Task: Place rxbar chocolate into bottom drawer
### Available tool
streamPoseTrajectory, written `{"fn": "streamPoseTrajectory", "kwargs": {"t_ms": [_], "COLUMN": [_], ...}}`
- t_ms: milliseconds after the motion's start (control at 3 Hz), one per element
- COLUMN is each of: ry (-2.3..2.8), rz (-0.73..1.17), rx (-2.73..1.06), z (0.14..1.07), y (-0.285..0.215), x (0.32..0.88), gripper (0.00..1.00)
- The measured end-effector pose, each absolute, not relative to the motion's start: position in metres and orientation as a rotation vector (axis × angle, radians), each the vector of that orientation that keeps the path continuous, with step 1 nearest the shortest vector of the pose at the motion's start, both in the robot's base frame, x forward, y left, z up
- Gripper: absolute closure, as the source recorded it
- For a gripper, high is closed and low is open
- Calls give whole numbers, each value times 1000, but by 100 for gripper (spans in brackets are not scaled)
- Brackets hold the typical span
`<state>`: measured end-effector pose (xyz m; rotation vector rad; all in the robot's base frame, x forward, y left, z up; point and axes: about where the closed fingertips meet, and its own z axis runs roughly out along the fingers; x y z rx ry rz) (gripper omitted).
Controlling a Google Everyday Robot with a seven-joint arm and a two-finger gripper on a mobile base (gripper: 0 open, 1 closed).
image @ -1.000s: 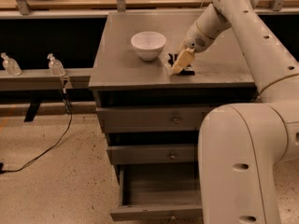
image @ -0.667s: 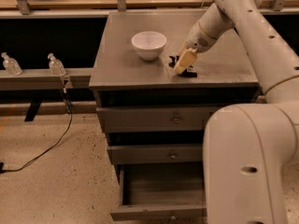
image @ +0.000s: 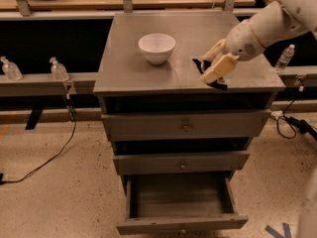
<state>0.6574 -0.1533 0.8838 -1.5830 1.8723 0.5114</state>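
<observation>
our tool (image: 216, 69) straddles the rxbar chocolate (image: 218, 86) near the white bowl (image: 156, 47), grip unclear to us; the bottom drawer (image: 181, 198) sits open to receive it.

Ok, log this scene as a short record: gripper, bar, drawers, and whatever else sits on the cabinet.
gripper: tan two-finger gripper, low over the front right of the grey cabinet top
bar: small flat black wrapped rxbar chocolate, right at the gripper and partly hidden by it
bottom drawer: grey bottom drawer, open, bar not in it
upper drawers: top drawer and middle drawer, both slightly open
bowl: round white bowl, on the cabinet top left of the gripper, apart from the bar
</observation>
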Motion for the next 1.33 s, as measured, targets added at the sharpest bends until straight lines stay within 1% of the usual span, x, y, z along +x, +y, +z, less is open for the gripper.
{"fn": "streamPoseTrajectory", "kwargs": {"t_ms": [333,667,1000,1333], "ry": [1740,1618,1631,1631], "rz": [515,492,494,494], "rx": [-1519,-1415,-1347,-1347], "z": [917,933,913,913], "y": [-158,-147,-146,-146], "x": [607,571,561,561], "gripper": [100,100,100,100]}}
